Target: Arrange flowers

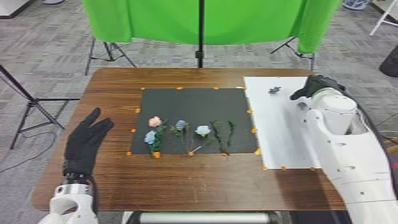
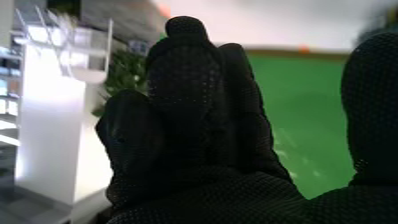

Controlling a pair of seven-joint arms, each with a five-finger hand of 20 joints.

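Observation:
In the head view my right hand [image 1: 318, 86] is over the far right corner of the white sheet [image 1: 280, 125], partly open, with nothing visible in it. My left hand [image 1: 83, 142] lies open along the table's left side. On the dark mat [image 1: 182, 105] are a pink flower [image 1: 155, 121], a blue flower [image 1: 150, 137], a small blue-violet flower [image 1: 180, 125], a pale blue flower [image 1: 202, 130] and green stems [image 1: 232, 134]. In the right wrist view my right hand [image 2: 191, 120] has curled fingers, its thumb apart from them.
Two small grey objects [image 1: 274, 90] [image 1: 303, 106] sit on the white sheet, the second close to my right wrist. Orange markers line the mat and sheet on the brown table [image 1: 204, 182]. Beyond the far edge stand a green cloth [image 1: 160, 20] and black stands.

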